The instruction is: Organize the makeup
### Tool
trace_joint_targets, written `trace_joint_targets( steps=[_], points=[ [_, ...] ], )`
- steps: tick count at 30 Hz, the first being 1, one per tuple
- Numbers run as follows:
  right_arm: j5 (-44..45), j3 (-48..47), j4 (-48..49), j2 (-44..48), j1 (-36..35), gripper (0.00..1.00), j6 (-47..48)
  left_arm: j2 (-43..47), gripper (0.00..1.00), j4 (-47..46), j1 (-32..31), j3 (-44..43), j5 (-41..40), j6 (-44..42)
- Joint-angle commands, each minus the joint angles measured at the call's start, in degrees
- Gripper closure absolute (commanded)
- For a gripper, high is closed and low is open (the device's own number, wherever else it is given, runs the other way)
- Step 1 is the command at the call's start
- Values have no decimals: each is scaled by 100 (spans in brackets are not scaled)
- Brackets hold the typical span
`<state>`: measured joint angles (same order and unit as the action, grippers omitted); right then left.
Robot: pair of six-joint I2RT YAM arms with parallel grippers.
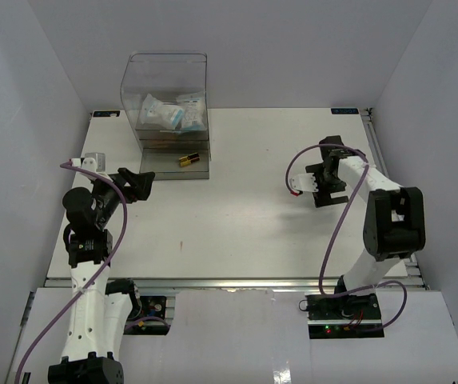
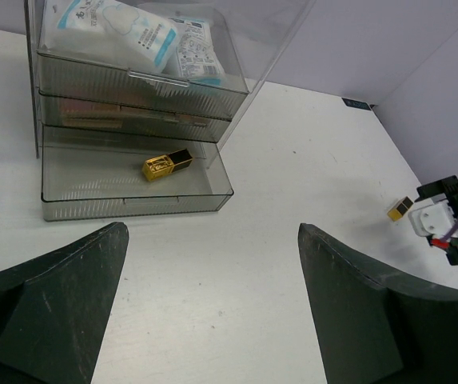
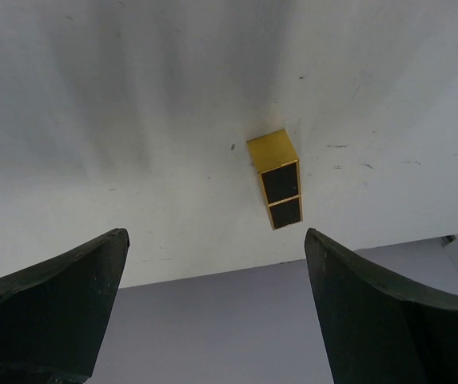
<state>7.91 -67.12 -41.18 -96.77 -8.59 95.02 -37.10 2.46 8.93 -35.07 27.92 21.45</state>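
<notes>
Left gripper (image 2: 213, 240) is hovering in front of the clear plastic box (image 2: 260, 32), its two dark fingers (image 2: 69, 272) spreading wide with nothing between them. Right gripper (image 3: 217, 240) is hanging over the white table (image 3: 133, 120) well apart from the box, off to the box's right in the overhead view. Its jaws are likewise standing wide and holding nothing. A short gold and black tube (image 3: 275, 178) is lying on the table beneath that gripper, ahead of the fingertips and touching neither finger. In the left wrist view the same tube is sitting just beside the right gripper, far from the box. The box's bottom drawer (image 2: 133, 204) is sitting pulled out toward the left gripper, and a gold tube (image 2: 167, 164) with a black end is lying on its side inside it, near the drawer's middle. Blue-white packets (image 2: 117, 32) are resting in the top compartment of the box, above the closed ribbed drawers (image 2: 133, 84). Something pink-brown is showing faintly through the lower closed drawer's front, too blurred by the ribbing to name.
</notes>
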Motion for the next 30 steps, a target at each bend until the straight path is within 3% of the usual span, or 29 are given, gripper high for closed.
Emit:
trace_joint_targets(
  steps=[1,9,20,30],
  points=[
    [869,-399,519,-560,-5,2,610,16,2,-96,32,44,80,-3],
    [826,-1167,874,-1322,24,0,825,41,2,-88,39,31,86,-36],
    [832,-1296,286,-1740,41,28,649,72,2,-79,43,26,73,-44],
    [606,-1394,31,-1644,59,28,463,54,2,-70,39,28,38,-44]
  ],
)
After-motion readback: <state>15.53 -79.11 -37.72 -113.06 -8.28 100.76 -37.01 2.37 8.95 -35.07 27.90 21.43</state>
